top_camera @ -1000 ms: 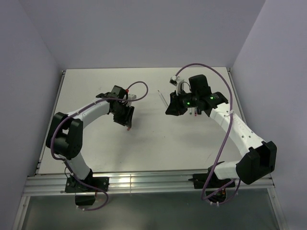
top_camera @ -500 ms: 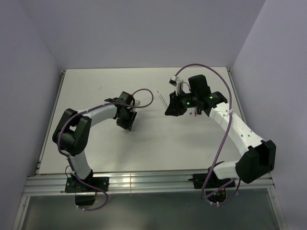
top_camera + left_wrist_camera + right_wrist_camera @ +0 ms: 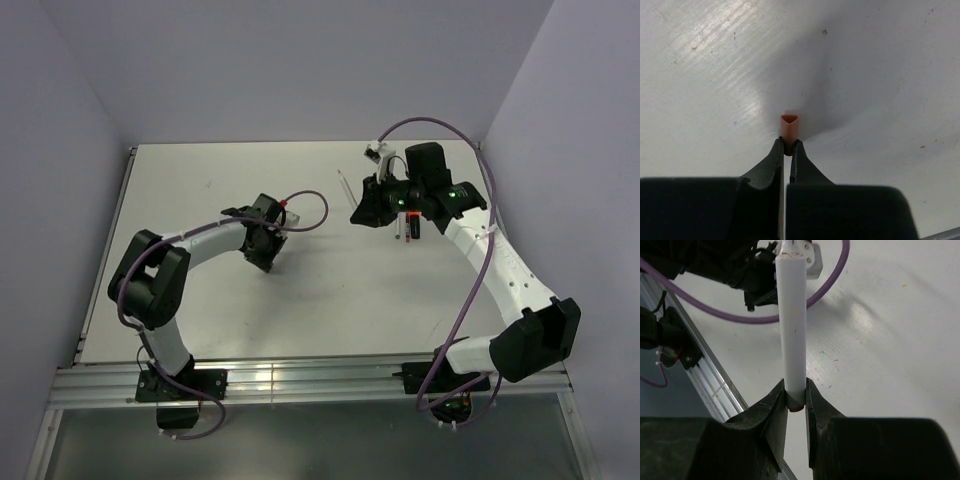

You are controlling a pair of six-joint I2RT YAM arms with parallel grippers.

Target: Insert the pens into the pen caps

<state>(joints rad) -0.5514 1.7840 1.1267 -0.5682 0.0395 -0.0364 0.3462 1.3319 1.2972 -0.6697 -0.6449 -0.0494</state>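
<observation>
— What's closest?
— The left hand. Its fingers squeeze a tiny cap. The cap is orange-red with an open mouth, and its back end is hidden between the fingers. It sits low over the white counter. I can't tell if it touches.
— And further back?
— The right hand pinches a white pen by one end. That end looks dark and is mostly hidden. Under that arm lie a red stick and a black stick, too small to make out.
</observation>
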